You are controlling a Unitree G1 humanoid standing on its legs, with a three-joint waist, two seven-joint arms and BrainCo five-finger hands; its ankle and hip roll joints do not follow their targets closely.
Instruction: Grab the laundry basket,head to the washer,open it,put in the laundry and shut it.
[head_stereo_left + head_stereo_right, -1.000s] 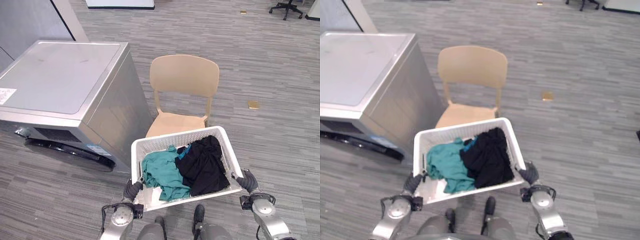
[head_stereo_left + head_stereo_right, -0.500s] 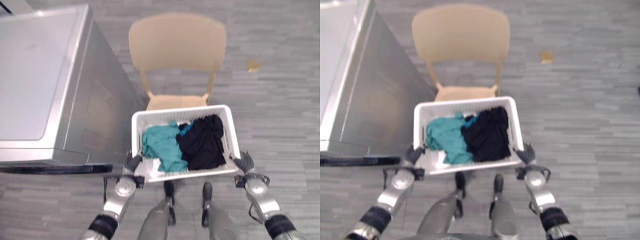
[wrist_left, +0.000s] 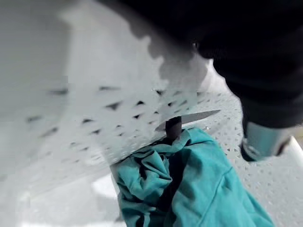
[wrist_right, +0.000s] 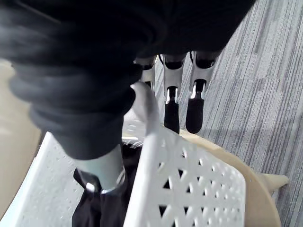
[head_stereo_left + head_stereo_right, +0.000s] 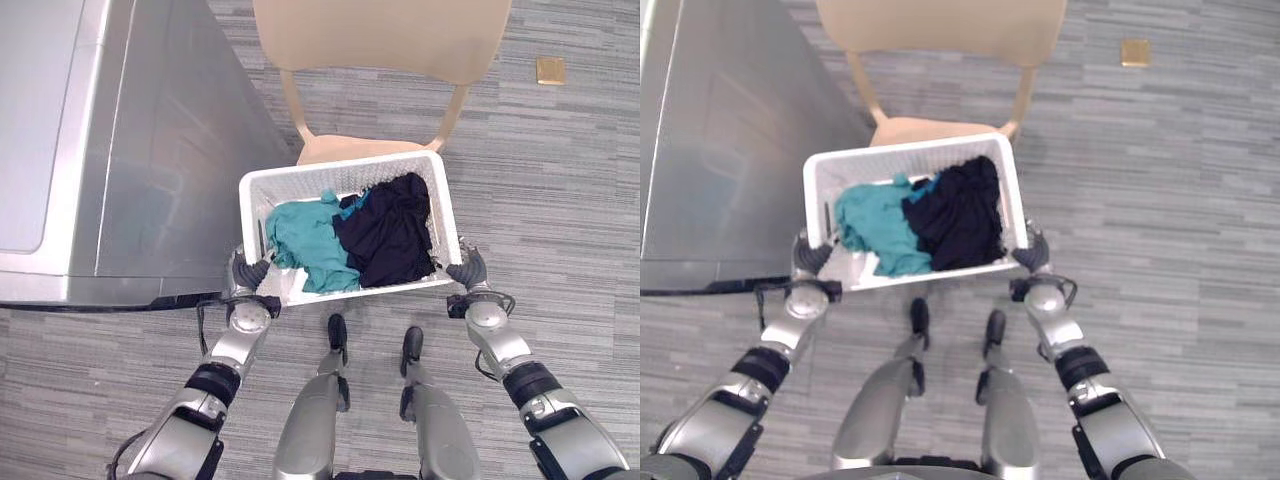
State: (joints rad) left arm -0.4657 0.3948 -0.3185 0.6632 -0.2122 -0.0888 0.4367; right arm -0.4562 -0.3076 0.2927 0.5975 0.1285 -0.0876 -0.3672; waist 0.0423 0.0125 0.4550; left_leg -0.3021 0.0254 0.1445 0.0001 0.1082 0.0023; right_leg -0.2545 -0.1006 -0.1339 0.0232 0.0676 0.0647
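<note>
Basket (image 5: 256, 198) with teal (image 5: 305, 235) and black laundry (image 5: 390, 228), being released at its two short sides by left hand (image 5: 250, 274) and right hand (image 5: 468, 270), beside the closed washer (image 5: 120, 150); set-down step; next, open washer.

A white basket (image 5: 250, 215) sits on the beige chair (image 5: 380, 40), holding teal cloth (image 5: 305, 240) and black cloth (image 5: 390, 225). The left hand (image 5: 248, 275) and right hand (image 5: 468, 270) are letting go of its sides. A grey washer (image 5: 120, 150) stands beside the chair.
</note>
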